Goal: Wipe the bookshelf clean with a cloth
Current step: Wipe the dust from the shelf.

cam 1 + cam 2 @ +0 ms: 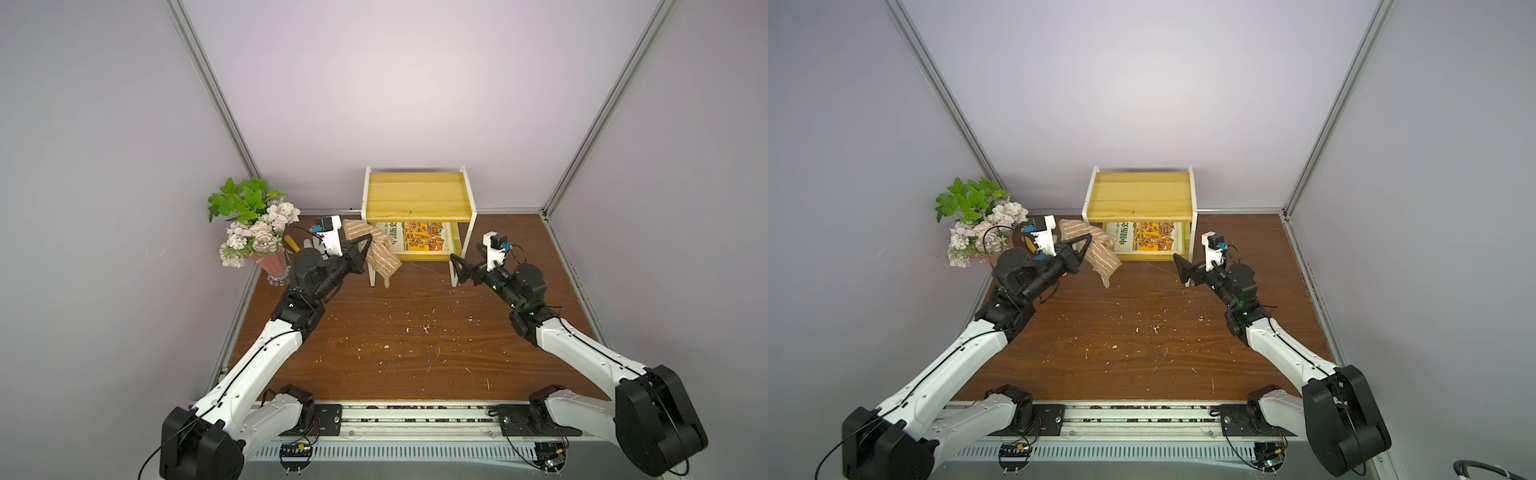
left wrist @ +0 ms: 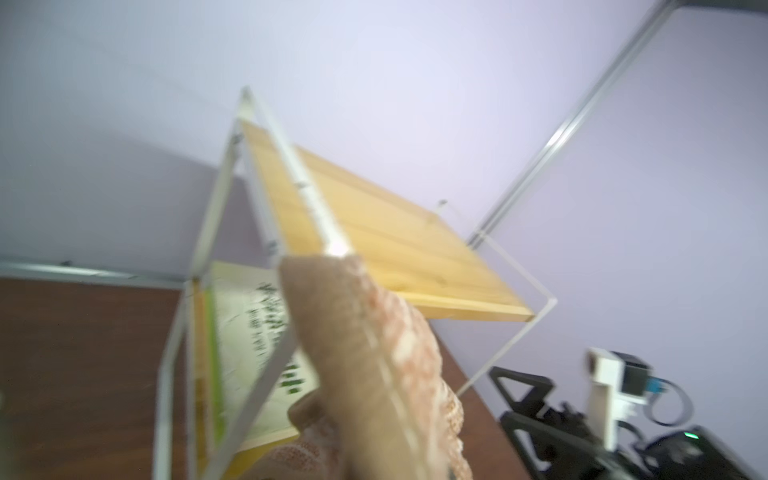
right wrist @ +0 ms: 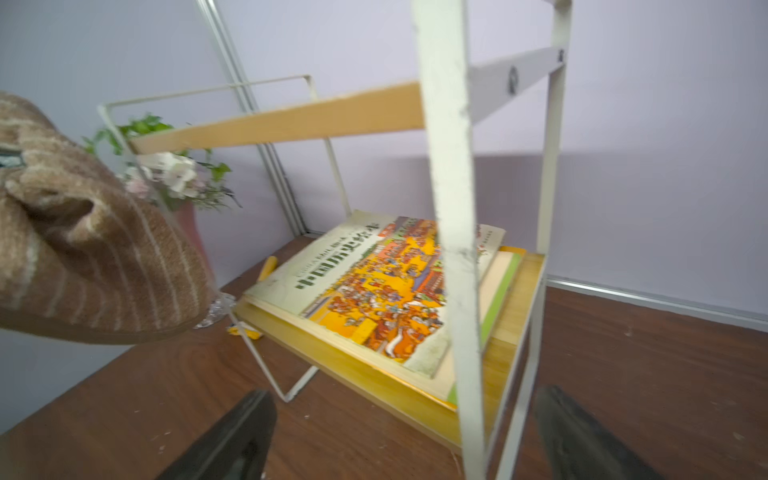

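brown tabletop (image 1: 415,332): left gripper (image 1: 368,238) pinches the cloth (image 1: 380,257) at the near-left corner of the bookshelf (image 1: 415,210); its top board (image 1: 415,191) lies right and farther. right gripper (image 1: 465,259) hangs spread by the near-right leg (image 3: 453,208).

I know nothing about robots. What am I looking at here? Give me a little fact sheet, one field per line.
Setting: brown wooden table, speckled with white crumbs
Furniture: bookshelf, white frame, two yellow boards, top board bare
Lower board: illustrated books lying flat
Wiping tool: cloth, tan with pale stripes, hanging at the shelf's left front corner
Left gripper: shut on the cloth
Right gripper: open, holding nothing, by the shelf's right front leg
Nearby: flowers in a pink vase, left of the shelf
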Motion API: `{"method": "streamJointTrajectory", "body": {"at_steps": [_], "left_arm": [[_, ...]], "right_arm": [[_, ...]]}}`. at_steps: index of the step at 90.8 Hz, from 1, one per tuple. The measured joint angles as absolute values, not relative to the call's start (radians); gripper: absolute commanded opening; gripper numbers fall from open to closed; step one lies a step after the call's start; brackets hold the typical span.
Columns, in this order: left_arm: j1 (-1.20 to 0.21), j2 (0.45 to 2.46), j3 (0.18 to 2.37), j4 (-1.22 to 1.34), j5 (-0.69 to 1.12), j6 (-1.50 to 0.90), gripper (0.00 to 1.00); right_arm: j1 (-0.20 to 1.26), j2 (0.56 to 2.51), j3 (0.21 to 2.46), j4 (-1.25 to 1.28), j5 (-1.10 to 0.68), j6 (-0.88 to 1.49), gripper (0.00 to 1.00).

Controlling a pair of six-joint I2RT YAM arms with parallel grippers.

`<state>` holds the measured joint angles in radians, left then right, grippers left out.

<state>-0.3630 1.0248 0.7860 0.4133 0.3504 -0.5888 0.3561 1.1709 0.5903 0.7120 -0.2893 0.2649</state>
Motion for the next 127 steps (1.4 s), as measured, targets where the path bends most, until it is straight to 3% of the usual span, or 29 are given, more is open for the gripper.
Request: {"method": "streamJointTrajectory", "body": {"at_steps": [21,38,47,70,86,90,98,103,117,127], "left_arm": [[-0.52,1.106,0.731,0.656,0.422,-0.707,0.0],[-0.597,1.184,0.731,0.754,0.427,-0.763,0.0],[-0.604,1.206,0.731,0.772,0.426,-0.783,0.0],[-0.607,1.211,0.731,0.795,0.434,-0.808,0.0],[-0.607,1.211,0.722,0.814,0.494,-0.812,0.04],[-0.607,1.214,0.716,0.824,0.515,-0.816,0.05],[-0.607,1.222,0.707,0.837,0.535,-0.819,0.06],[-0.606,1.22,0.698,0.839,0.528,-0.814,0.16],[-0.601,1.136,0.641,0.738,0.424,-0.76,0.72],[-0.591,0.963,0.593,0.545,0.178,-0.711,0.98]], "right_arm": [[0.48,1.287,0.551,1.139,-0.624,0.743,0.99],[0.561,1.365,0.574,1.331,-0.673,0.91,0.99],[0.58,1.37,0.599,1.377,-0.673,0.926,0.94],[0.582,1.36,0.598,1.4,-0.609,0.899,0.62],[0.584,1.352,0.596,1.372,-0.488,0.851,0.58],[0.584,1.355,0.601,1.369,-0.481,0.84,0.49],[0.584,1.373,0.626,1.374,-0.49,0.832,0.19],[0.584,1.389,0.632,1.39,-0.491,0.82,0.0],[0.585,1.396,0.628,1.334,-0.463,0.715,0.0],[0.623,1.386,0.644,1.143,-0.309,0.498,0.0]]}}
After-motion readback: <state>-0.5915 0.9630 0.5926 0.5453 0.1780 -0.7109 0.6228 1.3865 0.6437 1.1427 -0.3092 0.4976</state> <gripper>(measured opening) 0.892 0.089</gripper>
